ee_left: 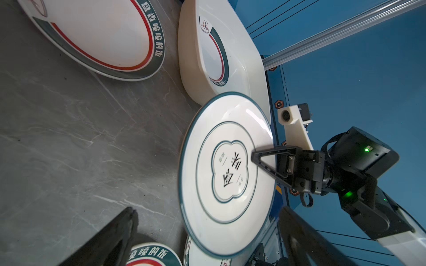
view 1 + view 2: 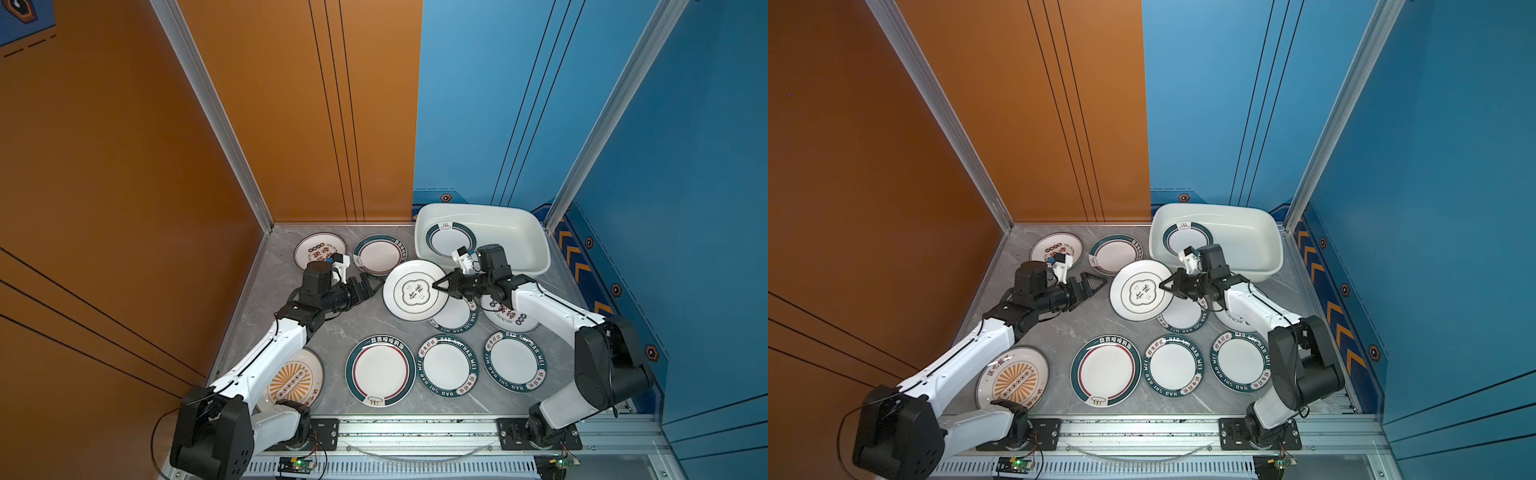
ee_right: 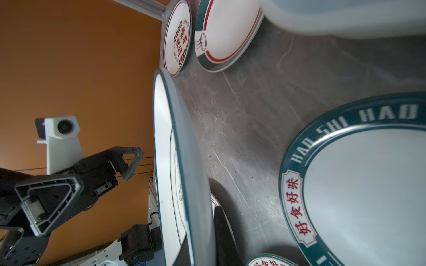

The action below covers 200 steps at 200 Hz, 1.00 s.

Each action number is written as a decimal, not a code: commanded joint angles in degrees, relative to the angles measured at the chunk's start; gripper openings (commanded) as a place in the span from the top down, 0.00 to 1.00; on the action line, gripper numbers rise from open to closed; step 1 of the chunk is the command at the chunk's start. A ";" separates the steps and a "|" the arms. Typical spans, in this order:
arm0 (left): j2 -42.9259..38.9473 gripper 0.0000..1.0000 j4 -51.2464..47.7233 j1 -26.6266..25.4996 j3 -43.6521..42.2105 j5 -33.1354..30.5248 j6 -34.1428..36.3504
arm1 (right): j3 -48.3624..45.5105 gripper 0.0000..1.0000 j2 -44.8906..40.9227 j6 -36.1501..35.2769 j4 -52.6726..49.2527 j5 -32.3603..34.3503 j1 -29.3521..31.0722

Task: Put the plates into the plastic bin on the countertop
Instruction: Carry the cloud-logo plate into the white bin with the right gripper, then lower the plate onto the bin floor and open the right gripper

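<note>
Currently, left to right across the counter point(image 2: 357, 324).

Far left, front: sunburst plate point(image 2: 291, 380) lies flat, partly covered by the left arm point(image 2: 266, 357).

Back left: red-character plate point(image 2: 316, 248), with a green-rimmed plate point(image 2: 379, 254) just beside it. Both are flat on the counter.

Left jaws: spread wide with nothing between them. They sit high over bare counter, just left of the flower-outline plate point(image 2: 415, 291) and not touching it. The right wrist view confirms the gap.

Centre: the flower-outline plate is held above the counter. The right jaws are clenched on its right rim, with one finger point(image 1: 255, 156) lying across the plate's face. It overlaps a lettered plate point(image 2: 455, 319) marked "HAO SHI" that lies beneath it. Its far edge is near the near-left corner of the plastic bin point(image 2: 521, 232).

Front row, flat and apart from one another: large ringed plate point(image 2: 380, 370) in green and red, then the second lettered plate point(image 2: 448, 365) and the third lettered plate point(image 2: 514, 360).

Right of centre: the right arm point(image 2: 552, 307) passes over a second red-character plate point(image 2: 509, 315), hiding part of it.

Back right: the plastic bin stands on the counter against the blue wall. One plate in the bin point(image 2: 451, 240), green-rimmed, lies at its left end.
</note>
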 commanded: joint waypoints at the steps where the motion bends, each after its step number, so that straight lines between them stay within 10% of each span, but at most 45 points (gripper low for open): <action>1: -1.75 0.02 -2.32 2.45 -2.73 -2.91 0.89 | 6.37 1.00 -3.17 -2.80 -4.96 -0.25 -3.81; 87: -2.27 0.02 -2.69 4.95 -5.15 -2.12 1.13 | 30.61 1.00 11.93 1.72 -12.91 5.16 -17.40; 200: -4.55 0.02 -7.80 7.49 -5.00 -0.87 3.44 | 61.50 1.00 42.49 6.35 -19.60 12.69 -18.29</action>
